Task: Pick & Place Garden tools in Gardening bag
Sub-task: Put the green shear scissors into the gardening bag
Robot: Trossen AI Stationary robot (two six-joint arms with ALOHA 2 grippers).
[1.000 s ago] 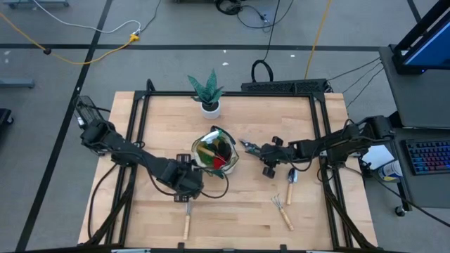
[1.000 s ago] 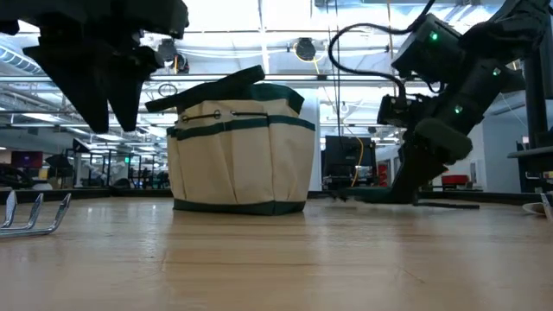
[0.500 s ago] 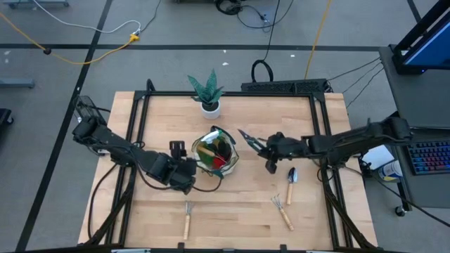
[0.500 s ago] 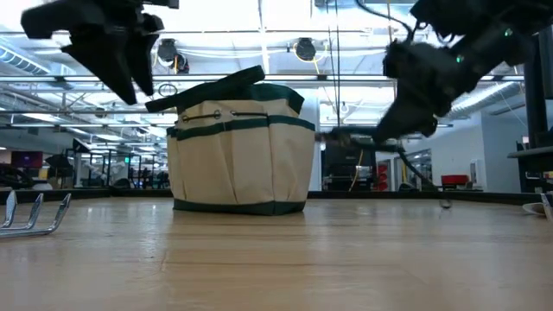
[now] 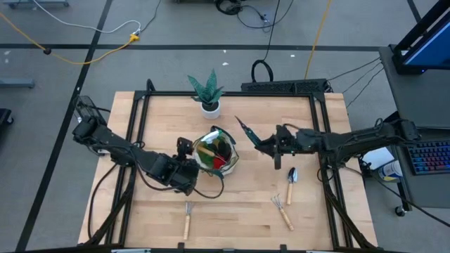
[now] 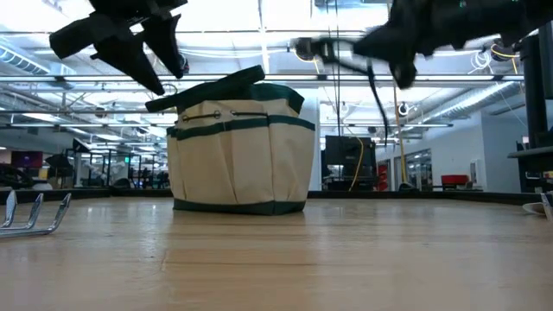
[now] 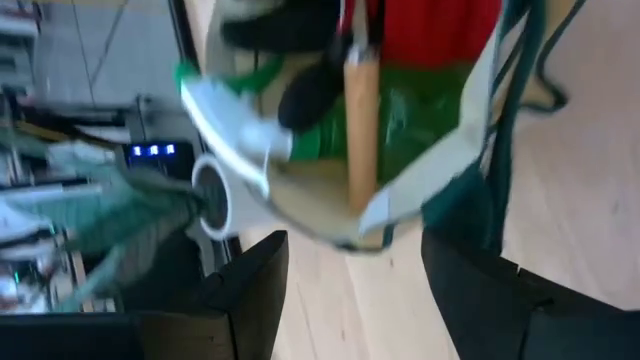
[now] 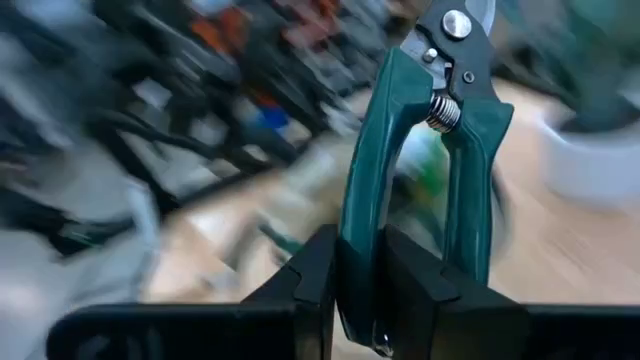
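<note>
The beige, green-trimmed gardening bag [image 5: 216,152] stands mid-table on its base, with a red glove [image 7: 430,30], a wooden handle and a green bottle inside. My right gripper [image 5: 271,143] is shut on green-handled pruning shears [image 8: 420,150] held in the air right of the bag, blades [image 5: 242,127] toward it. My left gripper [image 5: 184,149] hangs open just left of the bag, its fingers [image 7: 250,290] above the rim. A hand rake [image 5: 188,218], a trowel [image 5: 291,178] and a second rake [image 5: 283,209] lie flat on the table. My right gripper pinches one handle of the shears [image 8: 357,262] between its two fingers, near the handle's free end. The other handle [image 8: 468,215] runs outside one finger. The fingers reach level from the table's right, along the shears. The shears are lifted clear, roughly level [image 6: 333,47].
A spiky green plant in a white pot [image 5: 208,97] stands at the far side behind the bag. A black frame [image 5: 232,93] edges the wooden table. Bare wood lies in front of the bag.
My right gripper has risen from the table with the shears, tipping up to level; the shears now hang clear, blades toward the bag. My left gripper has moved from over the near hand rake toward the far edge beside the bag, rising a little and rolling, still open.
</note>
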